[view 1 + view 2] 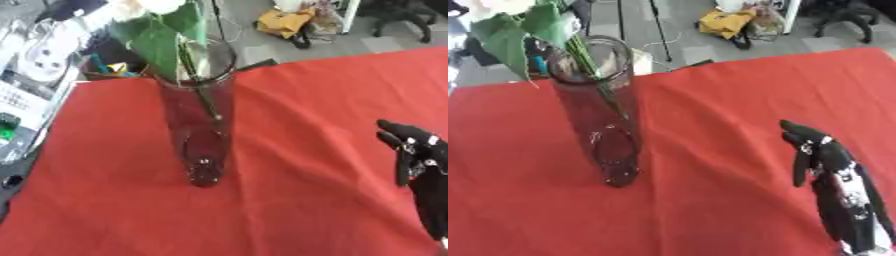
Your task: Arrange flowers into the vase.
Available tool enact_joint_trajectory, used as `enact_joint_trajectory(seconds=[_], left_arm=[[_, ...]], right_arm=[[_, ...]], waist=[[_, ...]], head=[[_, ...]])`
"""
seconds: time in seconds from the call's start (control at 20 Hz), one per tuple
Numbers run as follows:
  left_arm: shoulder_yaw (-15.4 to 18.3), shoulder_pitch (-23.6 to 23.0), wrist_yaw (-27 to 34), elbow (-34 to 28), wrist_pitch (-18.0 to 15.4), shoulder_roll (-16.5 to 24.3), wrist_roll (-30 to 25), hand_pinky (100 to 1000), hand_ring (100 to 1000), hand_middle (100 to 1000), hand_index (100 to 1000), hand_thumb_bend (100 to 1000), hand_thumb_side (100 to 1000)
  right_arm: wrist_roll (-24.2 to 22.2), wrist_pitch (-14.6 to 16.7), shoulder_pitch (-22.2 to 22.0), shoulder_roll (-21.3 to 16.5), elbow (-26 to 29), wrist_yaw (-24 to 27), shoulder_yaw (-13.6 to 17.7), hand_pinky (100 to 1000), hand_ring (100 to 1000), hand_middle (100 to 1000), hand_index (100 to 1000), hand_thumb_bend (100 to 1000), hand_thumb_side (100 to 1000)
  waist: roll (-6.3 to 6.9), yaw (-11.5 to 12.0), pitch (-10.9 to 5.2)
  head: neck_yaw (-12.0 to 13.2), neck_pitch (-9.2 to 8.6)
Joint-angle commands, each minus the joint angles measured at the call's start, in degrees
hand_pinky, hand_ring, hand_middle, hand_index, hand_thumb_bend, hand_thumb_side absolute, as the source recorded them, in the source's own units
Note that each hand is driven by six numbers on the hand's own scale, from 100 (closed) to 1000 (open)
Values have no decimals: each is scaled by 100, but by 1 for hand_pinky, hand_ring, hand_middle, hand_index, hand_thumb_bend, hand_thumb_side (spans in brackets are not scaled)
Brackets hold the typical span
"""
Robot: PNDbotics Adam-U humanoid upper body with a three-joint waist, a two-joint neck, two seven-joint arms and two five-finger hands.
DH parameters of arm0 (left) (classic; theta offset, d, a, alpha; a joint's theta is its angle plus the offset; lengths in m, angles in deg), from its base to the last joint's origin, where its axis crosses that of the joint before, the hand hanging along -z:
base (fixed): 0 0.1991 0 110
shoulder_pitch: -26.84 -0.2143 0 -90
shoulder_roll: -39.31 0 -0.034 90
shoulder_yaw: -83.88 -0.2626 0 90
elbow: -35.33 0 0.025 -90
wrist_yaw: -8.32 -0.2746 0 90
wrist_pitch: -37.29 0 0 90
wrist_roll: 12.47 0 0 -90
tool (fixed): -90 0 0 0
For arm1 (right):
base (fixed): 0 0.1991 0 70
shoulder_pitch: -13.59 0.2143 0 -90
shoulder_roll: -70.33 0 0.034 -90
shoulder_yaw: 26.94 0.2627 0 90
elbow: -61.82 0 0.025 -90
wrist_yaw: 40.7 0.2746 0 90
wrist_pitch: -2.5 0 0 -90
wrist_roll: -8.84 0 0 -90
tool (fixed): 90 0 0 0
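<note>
Left eye view: a tall clear glass vase (199, 130) stands upright on the table (297, 115), which is covered by a red cloth, left of the middle of the cloth. Inside it stands one flower (179, 35): a green stem runs down through the mouth toward the lower half of the glass, broad green leaves spread at and above the rim, and a white bloom shows at the top edge of the frame, partly cut off. The right robot hand (418, 155) enters at the lower right edge, black with silver parts, fingers straight and relaxed, pointing up and away from the camera; it holds nothing and is well apart from the vase. Past the far edge of the table lies grey floor with a yellow bag (284, 22), and the robot's left arm reaches in at the left edge. Right eye view: the same vase appears further left, its round mouth clearly visible with the stem leaning against the inner wall and the leaves hanging out over the rim on the left side. The right robot hand shows more fully here, forearm rising from the lower right corner, fingers extended together and unbent, held over the red cloth; it does not touch the cloth. The left robot hand appears only partly, at the upper left by the flower. No flower lies on the cloth.
</note>
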Motion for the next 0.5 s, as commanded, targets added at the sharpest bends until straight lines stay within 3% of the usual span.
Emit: enact_joint_trajectory(seconds=[0.05, 0.5], left_arm=[[134, 160, -41, -31, -25, 167, -179, 809, 731, 814, 883, 100, 911], [180, 196, -146, 43, -87, 192, -560, 832, 769, 849, 932, 100, 965]], right_arm=[[-10, -15, 21, -104, 92, 19, 28, 929, 924, 243, 814, 100, 1000], [-41, -49, 12, -114, 92, 22, 18, 931, 925, 240, 815, 100, 1000]], waist=[[-10, 8, -179], [23, 1, -196]], head=[[-28, -14], [-24, -12]])
